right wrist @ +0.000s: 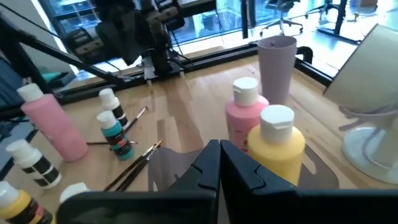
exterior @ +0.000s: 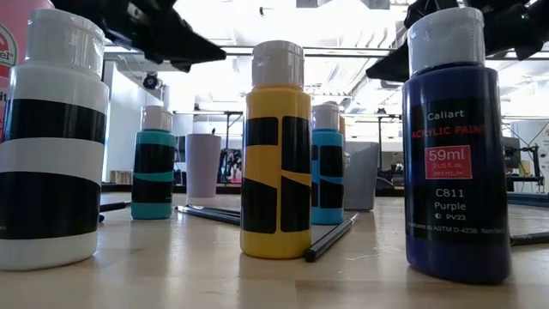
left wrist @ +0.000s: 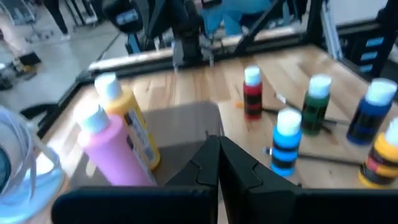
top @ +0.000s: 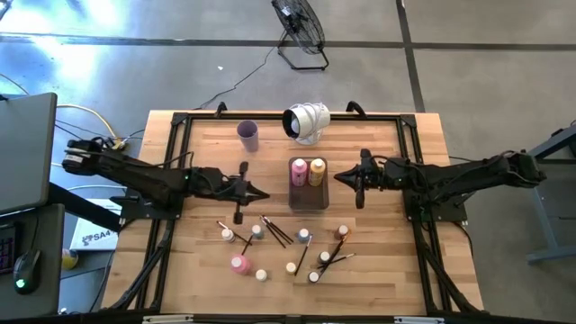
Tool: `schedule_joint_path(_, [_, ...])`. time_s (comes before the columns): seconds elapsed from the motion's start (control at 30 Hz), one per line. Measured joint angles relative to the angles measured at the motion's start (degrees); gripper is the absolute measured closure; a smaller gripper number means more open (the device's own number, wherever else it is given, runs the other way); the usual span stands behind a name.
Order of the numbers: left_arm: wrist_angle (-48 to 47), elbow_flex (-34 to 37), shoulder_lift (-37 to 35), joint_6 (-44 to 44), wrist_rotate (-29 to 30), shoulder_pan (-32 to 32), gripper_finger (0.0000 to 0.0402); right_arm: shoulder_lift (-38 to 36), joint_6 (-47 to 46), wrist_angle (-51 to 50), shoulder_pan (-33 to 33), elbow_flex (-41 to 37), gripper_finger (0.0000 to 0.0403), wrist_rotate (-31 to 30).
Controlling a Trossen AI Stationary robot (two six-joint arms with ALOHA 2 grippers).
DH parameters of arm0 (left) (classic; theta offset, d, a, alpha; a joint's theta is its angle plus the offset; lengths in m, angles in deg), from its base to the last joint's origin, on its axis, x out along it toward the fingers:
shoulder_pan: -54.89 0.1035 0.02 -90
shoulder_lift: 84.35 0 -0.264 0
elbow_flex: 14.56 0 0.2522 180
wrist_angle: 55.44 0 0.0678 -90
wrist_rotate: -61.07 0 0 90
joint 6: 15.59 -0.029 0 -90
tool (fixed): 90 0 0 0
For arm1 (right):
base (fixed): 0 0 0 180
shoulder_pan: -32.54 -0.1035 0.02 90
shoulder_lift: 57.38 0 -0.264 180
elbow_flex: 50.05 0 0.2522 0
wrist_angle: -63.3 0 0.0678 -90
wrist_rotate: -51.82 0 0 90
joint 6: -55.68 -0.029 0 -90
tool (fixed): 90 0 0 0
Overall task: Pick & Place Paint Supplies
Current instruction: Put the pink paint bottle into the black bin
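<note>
High view: both arms poised over a wooden table point(top: 387, 270), fingers pressed together and empty, paint supplies partly sorted.

Left gripper point(top: 261, 194) closed tight with nothing in it, just left of the clear grey tray point(top: 309, 196); right gripper point(top: 339, 177) likewise pinched shut and empty, just right of that tray. Between the two grippers, inside the tray: pink bottle point(top: 299, 171) and yellow bottle point(top: 317, 171), upright, side by side. Beyond the left gripper, toward the far edge: lilac cup point(top: 248, 135), well apart, beside a white lamp-like object point(top: 307, 121). Nearer the front edge, below both grippers: scattered small bottles point(top: 304, 236), a loose pink bottle point(top: 239, 263), and thin paintbrushes point(top: 274, 231) lying among them.
</note>
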Motion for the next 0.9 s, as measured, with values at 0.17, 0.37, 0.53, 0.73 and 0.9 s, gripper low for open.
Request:
schedule_joint_path(0.17, [-0.4,0.1,-1.5,0.2,0.0,0.0,0.0401,-0.1,0.2,-13.8,0.0,6.9,0.0401,0.0])
schedule_joint_path(0.37, [-0.6,0.1,-1.6,1.3,0.3,0.0,0.0401,0.7,-1.4,-33.7,-3.2,16.9,0.0401,0.4])
schedule_joint_path(0.53, [-0.6,0.1,-1.6,1.3,0.5,0.0,0.0401,1.7,-5.2,-38.4,-10.3,19.3,0.0401,-0.3])
schedule_joint_path(0.73, [-0.3,0.1,-1.6,1.3,0.5,0.0,0.0401,3.4,-5.4,-38.0,-21.2,19.4,0.0401,-5.1])
schedule_joint_path(0.9, [-0.5,0.1,-1.6,1.3,0.7,0.0,0.0402,4.9,-6.0,-37.7,-27.6,19.4,0.0401,-9.2])
